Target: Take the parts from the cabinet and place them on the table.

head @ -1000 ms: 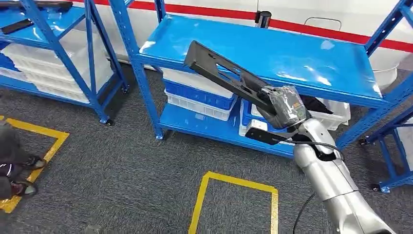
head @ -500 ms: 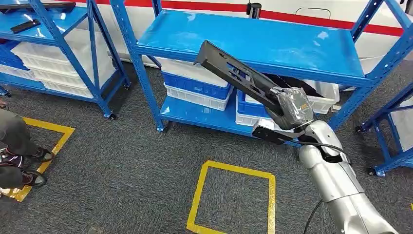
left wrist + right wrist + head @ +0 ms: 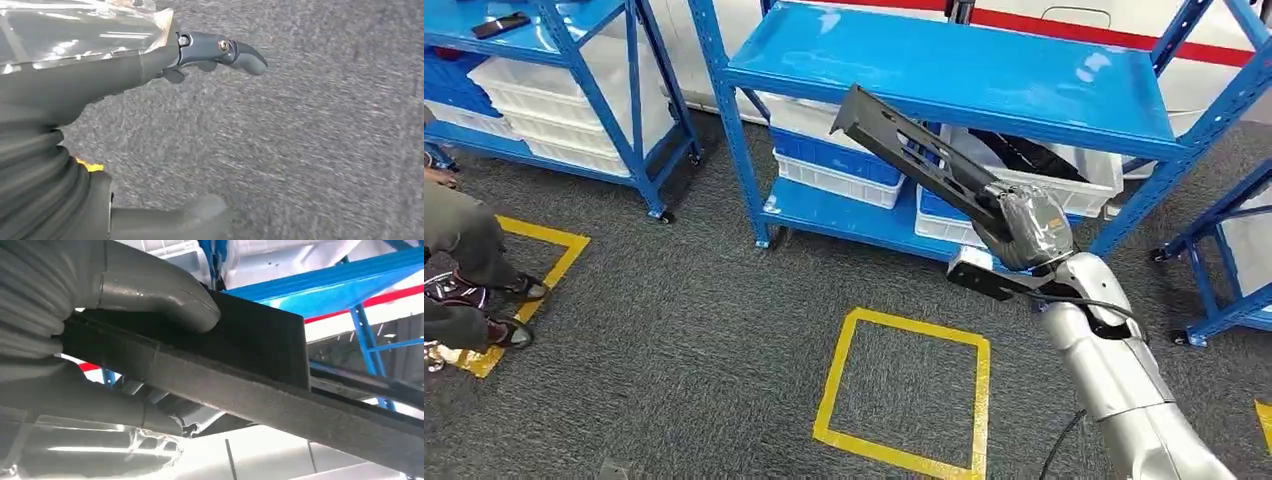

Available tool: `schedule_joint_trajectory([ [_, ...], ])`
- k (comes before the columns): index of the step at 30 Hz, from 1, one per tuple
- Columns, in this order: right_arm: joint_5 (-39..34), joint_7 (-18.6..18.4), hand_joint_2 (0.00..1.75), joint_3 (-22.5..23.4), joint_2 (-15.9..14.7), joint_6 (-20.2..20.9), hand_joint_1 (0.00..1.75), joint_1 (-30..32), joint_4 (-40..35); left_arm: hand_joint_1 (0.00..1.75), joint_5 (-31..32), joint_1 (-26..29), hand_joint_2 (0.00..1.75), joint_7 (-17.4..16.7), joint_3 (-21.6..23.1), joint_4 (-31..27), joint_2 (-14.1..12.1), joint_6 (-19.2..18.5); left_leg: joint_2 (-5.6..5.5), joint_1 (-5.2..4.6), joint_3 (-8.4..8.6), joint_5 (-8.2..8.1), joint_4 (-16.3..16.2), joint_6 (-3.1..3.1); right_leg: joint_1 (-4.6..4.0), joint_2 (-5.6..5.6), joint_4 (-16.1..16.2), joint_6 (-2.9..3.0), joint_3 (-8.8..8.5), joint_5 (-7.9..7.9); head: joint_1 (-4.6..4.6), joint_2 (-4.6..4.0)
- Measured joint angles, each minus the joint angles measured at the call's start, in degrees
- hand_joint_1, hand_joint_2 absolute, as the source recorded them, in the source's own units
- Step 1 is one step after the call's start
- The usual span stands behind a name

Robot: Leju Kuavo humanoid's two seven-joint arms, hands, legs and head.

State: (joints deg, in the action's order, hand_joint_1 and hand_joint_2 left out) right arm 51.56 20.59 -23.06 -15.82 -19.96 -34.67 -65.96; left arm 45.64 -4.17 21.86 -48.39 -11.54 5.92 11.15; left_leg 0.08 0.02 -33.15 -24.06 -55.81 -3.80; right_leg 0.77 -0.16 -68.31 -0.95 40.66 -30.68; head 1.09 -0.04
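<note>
The right hand (image 3: 1024, 228), right of centre in the head view, grips a long black part (image 3: 914, 155) that slants up-left in front of the blue rack (image 3: 944, 70). The left hand (image 3: 75, 90) hangs over grey carpet (image 3: 310, 150), fingers apart, holding nothing.

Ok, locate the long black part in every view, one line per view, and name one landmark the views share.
Head view: the long black part slants up and to the left from the right hand, in front of the blue rack.
Left wrist view: not in it; left hand over grey carpet.
Right wrist view: it crosses the picture as a dark bar, under the thumb.
Shared landmark: the blue rack, in the head and right wrist views.
</note>
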Motion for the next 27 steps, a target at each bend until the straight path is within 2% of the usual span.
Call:
schedule_joint_trajectory([
  [1, 0.1, 0.0, 1.75, 0.0, 0.0, 0.0, 1.75, 0.1, 0.0, 0.00, 0.0, 0.0, 1.75, 0.0, 0.0, 0.0, 0.0, 0.0, 0.02, 0.03, -1.04, 0.71, -0.1, 0.09, 0.16, 0.00, -4.4, -0.18, 1.05, -1.77, 0.04, 0.00],
  [2, 0.2, 0.0, 1.75, 0.0, 0.0, 0.0, 1.75, 0.2, 0.0, 0.00, 0.0, 0.0, 1.75, 0.0, 0.0, 0.0, 0.1, 0.0, 0.05, 0.14, -2.06, 1.39, -0.2, 0.31, 0.27, -0.01, -7.1, -0.92, 1.07, -1.96, -0.06, 0.00],
  [3, 0.2, 0.0, 1.75, 0.0, 0.0, 0.0, 1.75, 0.3, 0.1, 0.00, 0.0, 0.0, 1.75, 0.0, 0.0, 0.0, 0.2, 0.0, 0.08, 0.23, -2.83, 1.98, -0.3, 0.52, 0.47, -0.01, -7.0, -1.85, -0.06, -0.89, 0.05, 0.00],
  [4, 0.2, 0.0, 1.75, 0.0, 0.0, 0.0, 1.75, 0.3, 0.0, 0.00, 0.0, 0.0, 1.75, 0.0, 0.0, 0.0, 0.3, 0.0, 0.08, 0.41, -3.59, 2.49, -0.3, 0.83, 0.73, -0.01, -4.5, -2.89, -2.47, 0.99, -0.02, 0.00],
  [5, 0.2, 0.0, 1.75, 0.0, 0.0, 0.0, 1.75, 0.3, 0.0, 0.00, 0.0, 0.0, 1.75, -0.1, 0.0, 0.0, 0.4, 0.0, 0.08, 0.61, -4.24, 2.89, -0.5, 1.26, 1.02, -0.01, -0.4, -3.71, -5.59, 2.50, 0.02, 0.00],
  [6, 0.3, 0.0, 1.75, 0.0, 0.0, 0.0, 1.75, 0.3, 0.0, 0.00, 0.0, 0.0, 1.75, -0.1, 0.0, 0.0, 0.4, 0.0, 0.04, 0.73, -4.90, 3.25, -1.0, 1.67, 1.38, -0.03, 4.7, -4.13, -9.14, 3.16, 0.00, 0.00],
  [7, 0.4, 0.0, 1.75, 0.0, 0.1, 0.0, 1.75, 0.2, 0.0, 0.00, 0.0, 0.0, 1.75, -0.2, -0.1, 0.0, 0.2, 0.0, 0.03, 0.53, -5.64, 3.63, -1.3, 2.11, 1.18, 0.16, 9.5, -4.02, -12.47, 1.20, -0.20, 0.00],
  [8, 0.5, 0.0, 1.75, 0.0, 0.2, 0.0, 1.75, 0.3, 0.0, 0.00, 0.0, 0.0, 1.75, -0.2, -0.2, 0.0, 0.3, 0.0, 0.04, 0.42, -5.94, 4.15, -1.5, 2.54, 0.25, 0.60, 12.0, -2.78, -13.15, 0.17, 0.07, 0.00],
  [9, 0.7, 0.0, 1.75, 0.0, 0.2, 0.0, 1.75, 0.5, 0.0, 0.00, 0.0, 0.0, 1.75, -0.2, -0.2, 0.0, 0.3, 0.0, -0.11, 0.27, -6.10, 4.85, -1.5, 2.63, 0.23, 0.61, 11.5, -2.90, -12.83, 0.37, 0.06, 0.00],
  [10, 0.9, -0.1, 1.75, -0.1, 0.3, 0.0, 1.75, 0.5, 0.0, 0.00, 0.0, 0.1, 1.75, -0.2, -0.3, 0.0, 0.4, 0.0, -0.15, 0.29, -6.18, 5.36, -1.4, 2.68, 0.12, 0.60, 11.1, -2.67, -12.49, 0.53, 0.13, 0.00],
  [11, 1.0, -0.1, 1.75, -0.1, 0.5, 0.0, 1.75, 0.7, 0.0, 0.00, -0.1, 0.2, 1.75, -0.2, -0.3, 0.0, 0.4, 0.0, -0.21, 0.30, -6.40, 5.73, -1.3, 2.96, 0.29, 0.43, 10.8, -2.15, -11.88, 0.87, 0.09, 0.00],
  [12, 1.1, -0.2, 1.75, -0.1, 0.6, 0.0, 1.75, 0.6, 0.0, 0.00, -0.1, 0.3, 1.75, -0.2, -0.3, 0.0, 0.4, 0.0, -0.21, 0.72, -7.03, 4.81, -1.8, 3.25, 1.40, 0.25, 10.8, -1.26, -11.69, 1.41, 0.16, 0.00],
  [13, 1.2, -0.2, 1.75, -0.1, 0.8, 0.0, 1.75, 0.7, 0.0, 0.00, -0.1, 0.3, 1.75, -0.2, -0.3, 0.0, 0.3, 0.0, -0.18, 0.67, -7.81, 1.56, -3.7, 3.53, 1.04, 0.07, 10.7, -0.35, -10.87, 1.95, 0.37, 0.00],
  [14, 1.3, -0.3, 1.75, -0.1, 0.8, 0.0, 1.75, 0.7, 0.0, 0.00, -0.1, 0.3, 1.75, -0.2, -0.3, 0.0, 0.4, 0.0, -0.18, 0.74, -8.88, -2.58, -7.8, 3.76, 0.82, -0.05, 10.6, 0.66, -10.18, 2.57, 0.35, 0.00],
  [15, 1.3, -0.3, 1.75, -0.1, 0.9, 0.1, 1.75, 0.7, 0.0, 0.00, -0.1, 0.3, 1.75, -0.2, -0.3, 0.0, 0.4, 0.0, -0.20, 0.74, -10.06, -5.79, -12.8, 3.96, 0.53, -0.12, 10.6, 1.11, -9.48, 3.15, 0.35, 0.00],
  [16, 1.3, -0.3, 1.75, -0.1, 0.9, 0.1, 1.75, 0.7, 0.0, 0.00, -0.1, 0.3, 1.75, -0.2, -0.3, 0.0, 0.4, 0.0, -0.19, 0.74, -11.03, -7.77, -17.4, 4.06, 0.27, -0.17, 10.5, 1.24, -8.80, 3.68, 0.37, 0.00],
  [17, 1.3, -0.3, 1.75, -0.1, 1.0, 0.1, 1.75, 0.7, 0.0, 0.00, 0.0, 0.3, 1.75, -0.3, -0.3, 0.0, 0.4, 0.0, -0.19, 0.73, -11.38, -8.33, -20.5, 4.01, 0.01, -0.18, 10.4, 1.37, -8.09, 4.20, 0.35, 0.00],
  [18, 1.3, -0.4, 1.75, -0.1, 1.1, 0.1, 1.75, 0.8, 0.0, 0.00, 0.0, 0.3, 1.75, -0.3, -0.3, 0.0, 0.4, 0.0, -0.19, 0.72, -10.57, -7.43, -21.2, 3.76, -0.26, -0.17, 10.3, 1.43, -7.31, 4.72, 0.39, 0.00],
  [19, 1.3, -0.5, 1.75, -0.1, 1.1, 0.2, 1.75, 0.8, 0.0, 0.00, 0.0, 0.3, 1.75, -0.3, -0.3, 0.0, 0.4, 0.0, -0.20, 0.67, -8.49, -5.62, -19.3, 3.34, -0.56, -0.15, 10.2, 1.46, -6.56, 5.24, 0.35, 0.00],
  [20, 1.1, -0.6, 1.75, 0.0, 1.1, 0.2, 1.75, 0.8, 0.0, 0.00, 0.0, 0.2, 1.75, -0.3, -0.3, 0.0, 0.4, 0.0, -0.26, 0.51, -5.23, -3.78, -15.3, 2.71, -0.92, -0.08, 10.2, 1.51, -5.94, 5.77, 0.42, 0.00],
  [21, 0.9, -0.7, 1.75, 0.1, 1.2, 0.2, 1.75, 0.8, 0.0, 0.00, 0.0, 0.2, 1.75, -0.3, -0.3, 0.0, 0.4, 0.0, -0.33, 0.21, -1.24, -2.95, -10.1, 1.67, -1.20, 0.04, 10.2, 1.51, -5.51, 6.29, 0.39, 0.00],
  [22, 0.8, -0.7, 1.75, 0.3, 1.2, 0.2, 1.75, 0.8, -0.1, 0.00, 0.0, 0.0, 1.75, -0.3, -0.3, 0.0, 0.2, 0.0, -0.32, -0.17, 1.78, -4.87, -5.3, 0.54, -1.07, 0.02, 10.2, 1.30, -5.25, 6.65, 0.31, 0.00],
  [23, 0.7, -0.7, 1.75, 0.5, 1.2, 0.2, 1.75, 0.7, -0.1, 0.00, 0.0, 0.0, 1.75, -0.3, -0.3, 0.0, 0.3, 0.0, -0.17, -0.17, 3.55, -5.63, -2.1, 0.54, -1.46, -0.06, 10.2, 0.92, -5.00, 7.13, 0.24, 0.00],
  [24, 0.6, -0.7, 1.75, 0.6, 1.2, 0.2, 1.75, 0.6, -0.1, 0.00, 0.1, 0.0, 1.75, -0.2, -0.3, 0.0, 0.3, -0.1, -0.28, -0.52, 3.25, -5.13, -2.5, 0.78, -1.13, -0.20, 10.4, 0.21, -4.88, 7.65, 0.24, 0.00],
  [25, 0.5, -0.7, 1.75, 0.6, 1.2, 0.4, 1.75, 0.5, -0.2, 0.00, 0.1, 0.1, 1.75, -0.2, -0.3, 0.0, 0.3, 0.0, -0.30, -0.87, 3.03, -4.64, -2.3, 0.25, -0.65, -0.22, 10.5, -0.11, -4.75, 8.16, 0.33, 0.00],
  [26, 0.5, -0.7, 1.75, 0.6, 1.2, 0.4, 1.75, 0.6, -0.2, 0.00, 0.1, 0.1, 1.75, -0.2, -0.4, 0.0, 0.2, 0.0, -0.27, -1.10, 2.87, -3.92, -1.8, -0.16, -0.70, -0.21, 10.9, -0.30, -4.71, 8.81, 0.33, 0.00],
  [27, 0.5, -0.7, 1.75, 0.7, 1.1, 0.4, 1.75, 0.7, -0.1, 0.00, 0.0, 0.1, 1.75, -0.2, -0.4, 0.0, 0.4, -0.1, 0.12, -0.27, 2.95, -2.27, 0.0, -0.40, -1.19, -0.06, 10.9, -0.37, -4.24, 8.76, 0.29, 0.00],
])
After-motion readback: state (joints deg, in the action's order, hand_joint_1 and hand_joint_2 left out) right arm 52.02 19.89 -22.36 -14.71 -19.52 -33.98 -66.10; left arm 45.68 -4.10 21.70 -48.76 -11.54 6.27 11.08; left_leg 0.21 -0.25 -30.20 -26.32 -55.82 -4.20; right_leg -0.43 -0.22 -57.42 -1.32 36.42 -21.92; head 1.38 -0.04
